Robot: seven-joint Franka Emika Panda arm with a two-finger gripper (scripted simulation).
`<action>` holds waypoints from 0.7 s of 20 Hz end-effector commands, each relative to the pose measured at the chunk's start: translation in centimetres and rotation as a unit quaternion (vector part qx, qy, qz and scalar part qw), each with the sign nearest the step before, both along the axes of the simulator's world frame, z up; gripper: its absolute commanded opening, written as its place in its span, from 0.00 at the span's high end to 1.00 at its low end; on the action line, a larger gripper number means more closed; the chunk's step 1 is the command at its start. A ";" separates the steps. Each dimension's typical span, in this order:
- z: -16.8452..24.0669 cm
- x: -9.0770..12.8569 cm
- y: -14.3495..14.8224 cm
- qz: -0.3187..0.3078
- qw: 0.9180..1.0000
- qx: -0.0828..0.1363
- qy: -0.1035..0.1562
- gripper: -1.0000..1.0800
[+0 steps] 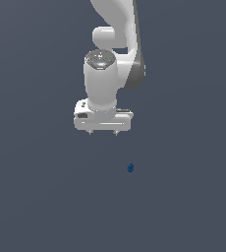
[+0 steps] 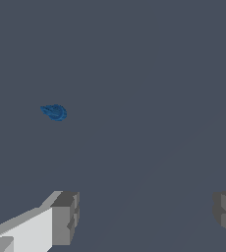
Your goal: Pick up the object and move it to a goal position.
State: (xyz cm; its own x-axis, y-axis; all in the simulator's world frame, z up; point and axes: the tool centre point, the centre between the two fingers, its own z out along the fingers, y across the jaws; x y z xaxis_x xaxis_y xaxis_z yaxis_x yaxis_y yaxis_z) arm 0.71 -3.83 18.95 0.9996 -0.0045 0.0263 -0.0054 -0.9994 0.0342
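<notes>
The object (image 1: 130, 168) is a tiny dark blue peg-like piece lying on the dark grey floor, lower than the white arm and toward the exterior view's right of it. In the wrist view the object (image 2: 54, 112) shows as a small blue lump with a pointed end, well apart from the fingers. My gripper (image 1: 103, 133) hangs above the floor, open, with nothing between its two short fingertips. The grey pads (image 2: 66, 216) stand wide apart in the wrist view, and the gripper (image 2: 147, 216) holds only empty floor between them.
A plain dark grey floor (image 1: 36, 197) fills both views. The white arm (image 1: 110, 29) rises out of the frame's upper edge.
</notes>
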 end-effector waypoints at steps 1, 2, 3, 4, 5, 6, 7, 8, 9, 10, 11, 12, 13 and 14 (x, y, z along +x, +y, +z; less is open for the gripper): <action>0.0 0.0 0.0 0.000 1.000 0.000 0.000 0.04; 0.0 0.0 0.1 0.001 1.000 0.000 0.000 0.04; -0.1 0.0 0.3 0.004 1.000 0.000 0.000 0.04; -0.1 0.0 0.7 0.008 1.000 0.000 0.000 0.04; -0.2 0.1 1.2 0.015 1.000 0.001 0.001 0.04; -0.3 0.1 1.9 0.023 1.000 0.001 0.001 0.04; -0.5 0.1 2.6 0.031 1.000 0.002 0.002 0.04; -0.5 0.1 3.1 0.037 0.999 0.002 0.002 0.04; -0.6 0.1 3.5 0.041 0.999 0.003 0.002 0.04; -0.6 0.1 3.7 0.044 0.999 0.003 0.002 0.04; -0.6 0.1 3.8 0.044 0.999 0.003 0.003 0.04; -0.6 0.1 3.7 0.043 0.999 0.003 0.002 0.04; -0.6 0.2 3.5 0.042 0.999 0.003 0.002 0.04; -0.6 0.2 3.6 0.043 0.999 0.003 0.002 0.04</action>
State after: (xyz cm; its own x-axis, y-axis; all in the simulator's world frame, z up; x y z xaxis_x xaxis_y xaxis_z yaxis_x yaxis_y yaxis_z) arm 0.86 -0.20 18.32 0.9965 0.0809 0.0215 0.0803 -0.9964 0.0284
